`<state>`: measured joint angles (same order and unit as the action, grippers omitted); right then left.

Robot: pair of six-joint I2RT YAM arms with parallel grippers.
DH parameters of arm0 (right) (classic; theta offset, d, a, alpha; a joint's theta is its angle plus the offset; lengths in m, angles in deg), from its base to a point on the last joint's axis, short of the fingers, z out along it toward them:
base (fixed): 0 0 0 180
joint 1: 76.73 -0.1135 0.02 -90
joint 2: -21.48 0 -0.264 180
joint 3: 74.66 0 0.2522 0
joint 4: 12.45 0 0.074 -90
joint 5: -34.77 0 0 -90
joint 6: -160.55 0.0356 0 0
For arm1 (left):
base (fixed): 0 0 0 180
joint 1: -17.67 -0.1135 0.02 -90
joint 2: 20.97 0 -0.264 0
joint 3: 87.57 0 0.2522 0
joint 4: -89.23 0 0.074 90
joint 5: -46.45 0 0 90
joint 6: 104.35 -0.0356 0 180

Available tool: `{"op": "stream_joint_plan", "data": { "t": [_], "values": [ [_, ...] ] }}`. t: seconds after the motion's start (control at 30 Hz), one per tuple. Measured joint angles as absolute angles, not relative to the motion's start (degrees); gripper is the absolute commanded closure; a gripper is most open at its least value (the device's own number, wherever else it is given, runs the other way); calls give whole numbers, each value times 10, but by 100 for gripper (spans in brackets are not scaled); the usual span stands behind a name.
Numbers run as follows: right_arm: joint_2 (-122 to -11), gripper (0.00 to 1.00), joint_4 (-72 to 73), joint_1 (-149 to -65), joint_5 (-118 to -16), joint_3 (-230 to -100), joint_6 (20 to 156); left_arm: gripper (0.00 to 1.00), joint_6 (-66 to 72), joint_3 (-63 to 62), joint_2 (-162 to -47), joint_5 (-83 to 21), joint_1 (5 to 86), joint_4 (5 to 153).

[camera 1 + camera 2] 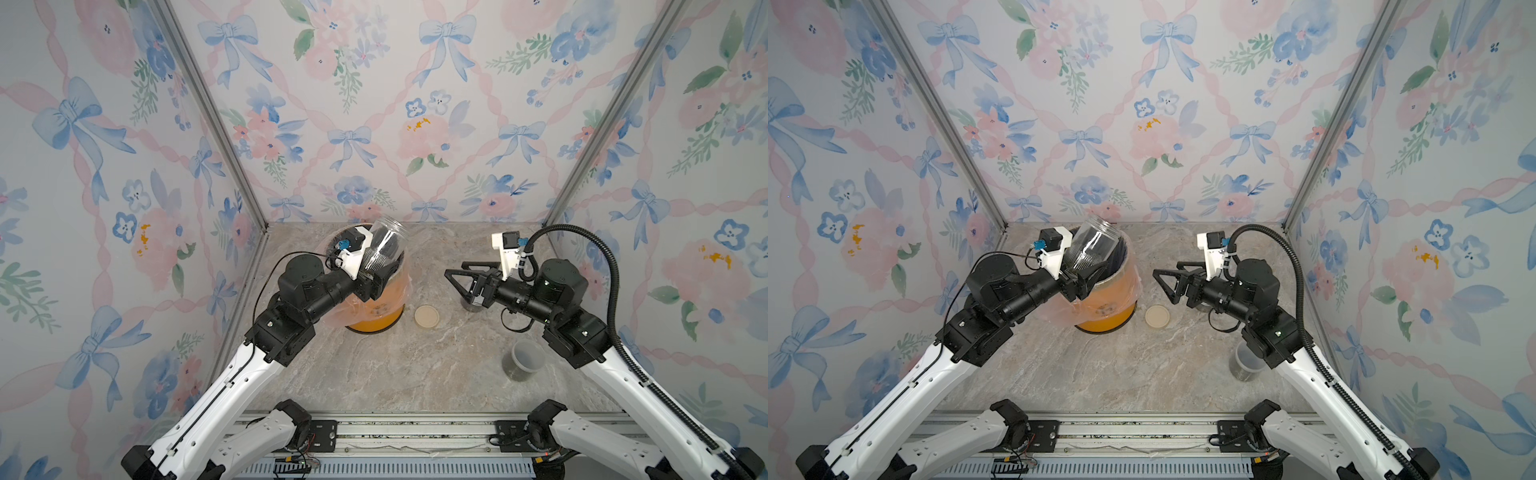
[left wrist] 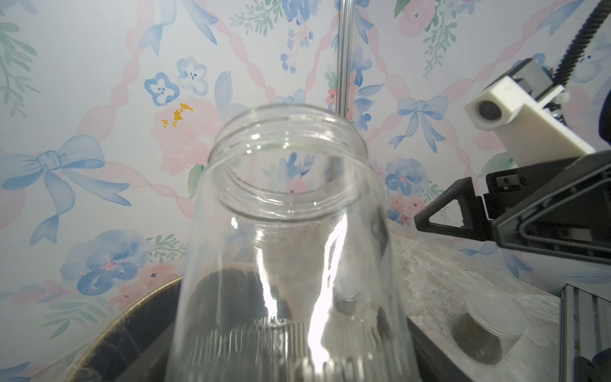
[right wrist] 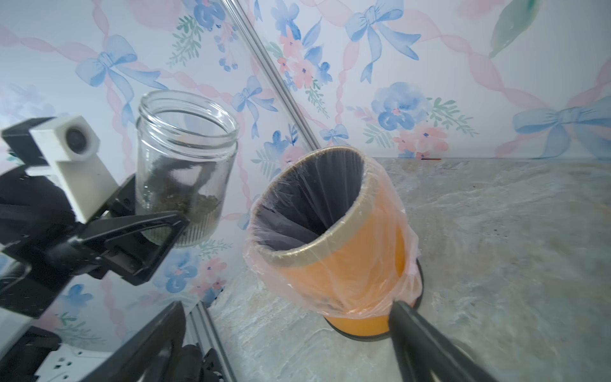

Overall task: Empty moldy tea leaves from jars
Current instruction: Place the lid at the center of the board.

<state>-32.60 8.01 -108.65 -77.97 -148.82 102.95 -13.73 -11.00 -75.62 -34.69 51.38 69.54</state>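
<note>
My left gripper (image 1: 376, 270) is shut on the ribbed base of an open clear jar (image 1: 386, 239) (image 3: 185, 158), held in the air over the orange bin (image 1: 376, 320). The jar leans, with its mouth up and toward the back wall. Dark tea leaves (image 3: 195, 201) lie at its bottom. My right gripper (image 1: 457, 270) (image 3: 287, 324) hangs open and holds nothing, above a second jar (image 1: 471, 306) that it mostly hides. A third jar (image 1: 523, 360) (image 2: 486, 327), closed with a translucent grey lid and holding dark leaves, stands near the right arm.
A beige lid (image 1: 426, 316) lies flat on the marble table (image 1: 395, 365) between the bin and the right gripper. The bin (image 3: 347, 274) is lined with a loose clear plastic bag. Flowered walls close in the back and both sides.
</note>
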Motion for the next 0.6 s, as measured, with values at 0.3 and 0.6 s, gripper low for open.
{"op": "stream_joint_plan", "data": {
  "t": [0.3, 0.6],
  "values": [
    [-419, 3, 32, -1118, -820, -1575, 1133, 78, -123, -101, -794, -330, 514, 724],
    [-512, 3, 6, -1137, -825, -1656, 1167, 78, -113, -84, -817, -316, 514, 767]
  ]
}}
